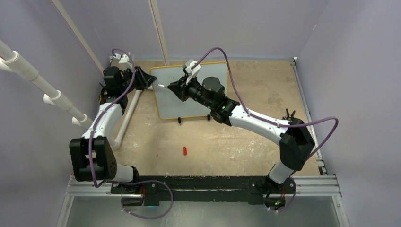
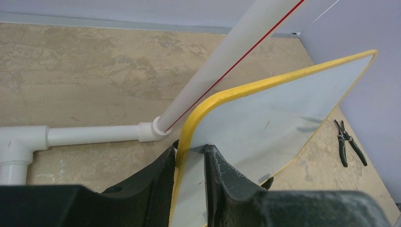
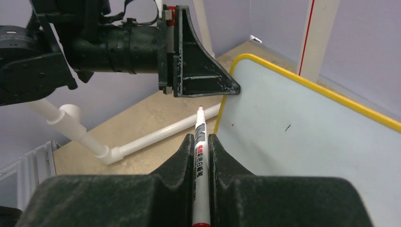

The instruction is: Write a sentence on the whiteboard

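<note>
**Marker aimed at the board's left edge**

We see the whiteboard [image 1: 189, 106] standing at the far middle of the table [image 1: 246, 146], its left edge pinched by the left gripper [image 2: 191, 151]. The right gripper [image 3: 201, 139] clamps a marker [image 3: 200, 124] that lies lengthwise along its fingers, red tip pointing just beside that edge.

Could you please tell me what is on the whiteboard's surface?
The whiteboard shows no lettering, only a small dark fleck and a tiny red dot. The right arm covers part from above.
</note>
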{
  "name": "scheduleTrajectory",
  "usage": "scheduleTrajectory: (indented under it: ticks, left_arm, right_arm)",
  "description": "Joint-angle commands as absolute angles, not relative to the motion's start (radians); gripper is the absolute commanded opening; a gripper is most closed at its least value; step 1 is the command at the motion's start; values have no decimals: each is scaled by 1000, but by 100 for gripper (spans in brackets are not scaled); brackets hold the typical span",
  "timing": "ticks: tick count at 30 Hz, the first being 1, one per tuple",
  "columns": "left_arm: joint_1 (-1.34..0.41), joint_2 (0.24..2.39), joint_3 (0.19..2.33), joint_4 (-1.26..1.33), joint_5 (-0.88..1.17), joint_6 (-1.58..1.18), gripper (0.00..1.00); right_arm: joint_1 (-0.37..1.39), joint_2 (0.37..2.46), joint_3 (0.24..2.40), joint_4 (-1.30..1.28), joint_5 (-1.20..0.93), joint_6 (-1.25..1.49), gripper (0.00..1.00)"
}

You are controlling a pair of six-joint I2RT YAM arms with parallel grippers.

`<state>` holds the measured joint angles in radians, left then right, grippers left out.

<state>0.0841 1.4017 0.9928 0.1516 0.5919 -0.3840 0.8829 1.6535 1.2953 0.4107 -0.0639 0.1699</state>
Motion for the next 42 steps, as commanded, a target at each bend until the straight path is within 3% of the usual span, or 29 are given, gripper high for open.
scheduleTrajectory:
  ticks: [1, 25, 42]
  left_arm:
    - [91, 1419, 980, 185, 612, -393, 25]
    - [92, 1410, 982, 159, 595, -362, 0]
    - [91, 1401, 982, 151, 589, -337, 0]
  right_arm:
    - [887, 1648, 1325, 432, -101, 172, 0]
    - [885, 1763, 1413, 435, -67, 143, 0]
    - [885, 1772, 1401, 440, -63, 152, 0]
